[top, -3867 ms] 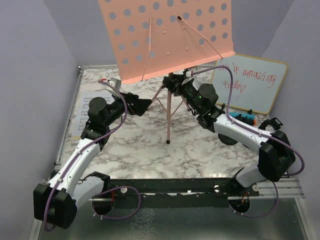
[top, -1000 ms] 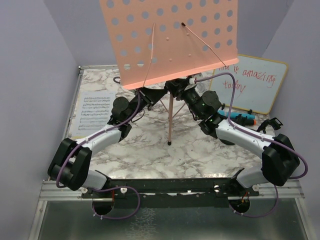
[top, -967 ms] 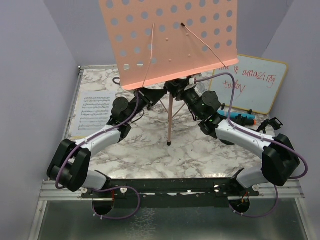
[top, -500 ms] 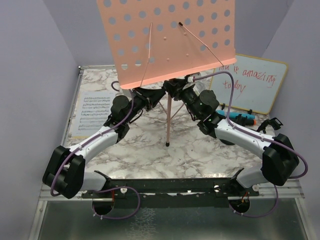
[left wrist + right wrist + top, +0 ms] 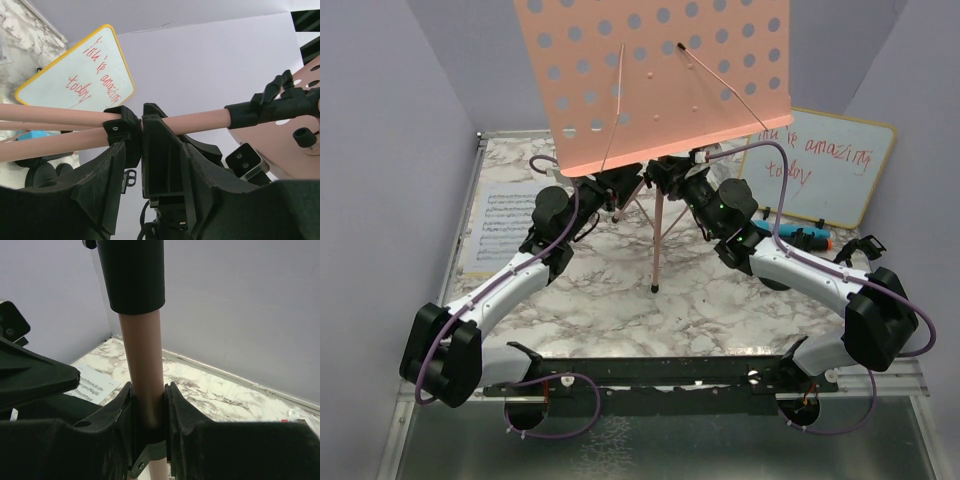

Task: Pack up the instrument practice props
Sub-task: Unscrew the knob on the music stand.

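Light even, diffuse, from overhead; shadows on the marble tabletop (image 5: 610,295) faint. Top view sharp, pink rack (image 5: 720,85) evenly lit, no glare. Wrist views: near jaws dark and soft-focused, pink pole (image 5: 145,365) slightly blurred, whiteboard (image 5: 75,75) writing legible.

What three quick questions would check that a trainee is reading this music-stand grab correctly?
1. True or false: the right hand is clamped on the music stand's pink pole.
2. The writing on the whiteboard is: A) red, B) blue, C) green.
3. Fill in: the sheet-music page lies on the ____ arm's side.

Key: 1 true; 2 A; 3 left.
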Available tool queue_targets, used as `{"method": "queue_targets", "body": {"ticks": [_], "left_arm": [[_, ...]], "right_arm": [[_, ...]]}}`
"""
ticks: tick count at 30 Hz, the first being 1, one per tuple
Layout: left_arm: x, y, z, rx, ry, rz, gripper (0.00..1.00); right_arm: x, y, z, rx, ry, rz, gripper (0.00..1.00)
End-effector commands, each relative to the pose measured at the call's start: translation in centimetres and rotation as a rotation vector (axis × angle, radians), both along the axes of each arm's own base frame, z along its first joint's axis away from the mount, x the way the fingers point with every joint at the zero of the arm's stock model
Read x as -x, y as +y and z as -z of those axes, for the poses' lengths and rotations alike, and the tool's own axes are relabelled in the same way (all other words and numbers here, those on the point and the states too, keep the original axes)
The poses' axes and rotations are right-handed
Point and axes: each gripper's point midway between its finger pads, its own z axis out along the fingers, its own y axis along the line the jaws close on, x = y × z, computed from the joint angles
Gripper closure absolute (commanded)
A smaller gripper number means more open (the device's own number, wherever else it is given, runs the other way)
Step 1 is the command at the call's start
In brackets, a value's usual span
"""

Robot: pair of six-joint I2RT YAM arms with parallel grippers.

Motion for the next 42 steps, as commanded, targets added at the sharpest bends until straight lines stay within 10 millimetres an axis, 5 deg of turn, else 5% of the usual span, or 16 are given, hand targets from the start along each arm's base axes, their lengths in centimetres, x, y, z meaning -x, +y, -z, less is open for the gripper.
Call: {"method": "queue_targets", "body": {"ticks": [1,10,19,23,27,36,42], "left_arm": [[-0.6,-0.4,1.5,-0.051,0.027,0.005,0.49],[-1.9,-0.3,4.4,-0.197,0.049,-0.038,0.51],[-1.9,-2.3,3.6,-0.239,-0.001,0.060,0.52],[-1.8,-2.3,4.1,-0.236,0.016,0.062,0.70],[-1.6,-2.1,4.1,-0.204,0.046,0.060,0.99],[-0.5,-2.0,2.8,0.004,0.194,0.076,1.00],[-0.3,-1.3,4.3,0.128,0.324,0.057,1.00]], "right_arm": [[-1.3,-1.4,4.8,0.073,0.153,0.086,1.00],[-1.2,-1.3,4.7,0.073,0.154,0.077,1.00],[-1.4,-1.4,5.1,0.081,0.157,0.084,1.00],[-1.4,-1.3,5.3,0.082,0.161,0.082,1.00],[-1.3,-1.4,5.2,0.080,0.159,0.084,1.00],[-1.2,-1.6,5.0,0.060,0.163,0.090,1.00],[-1.2,-2.0,4.8,0.045,0.172,0.106,1.00]]}}
